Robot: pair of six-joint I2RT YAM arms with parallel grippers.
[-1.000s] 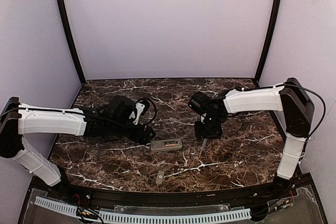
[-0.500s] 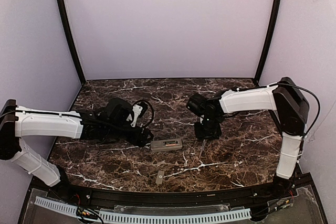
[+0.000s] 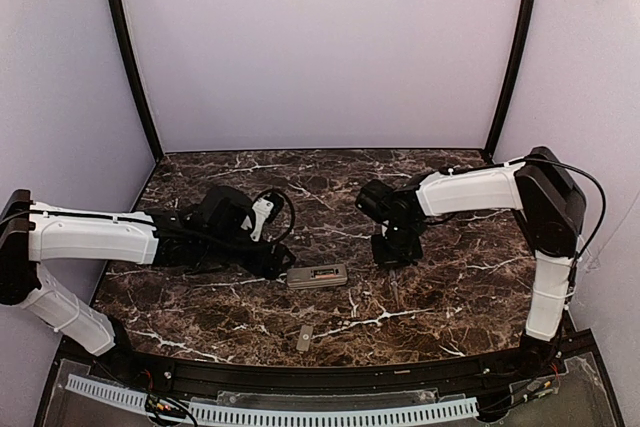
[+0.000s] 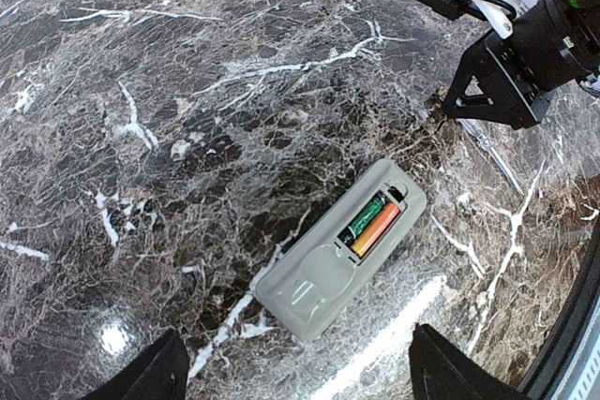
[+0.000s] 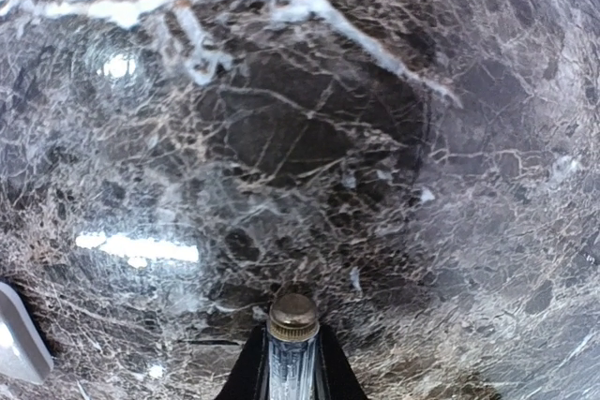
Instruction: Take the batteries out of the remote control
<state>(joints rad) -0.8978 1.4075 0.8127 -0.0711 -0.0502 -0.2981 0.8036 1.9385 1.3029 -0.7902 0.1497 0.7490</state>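
Since a second ago the right gripper (image 3: 395, 250) has drawn its fingers together, and the thin tool (image 5: 293, 320) that lay loose on the table (image 3: 450, 292) now sits clamped between them. On the right wrist camera I see its clear shaft and brass-coloured cap pinched by the two dark fingers.

The remote control (image 4: 339, 252) lies grey back up near the middle of the table, with its battery bay open. The batteries (image 4: 371, 224) sit side by side inside, one orange, the other green. My left gripper (image 4: 295, 367) hangs just short of the remote's near end with its fingers wide apart, touching nothing. The right gripper is off the far end, near it but apart. Any print on the batteries is too small for me to read.

My left arm reaches in low from the left. My right forearm comes in from the right with its wrist turned down to the table. A small grey cover piece (image 3: 304, 339) lies nearer the bases.
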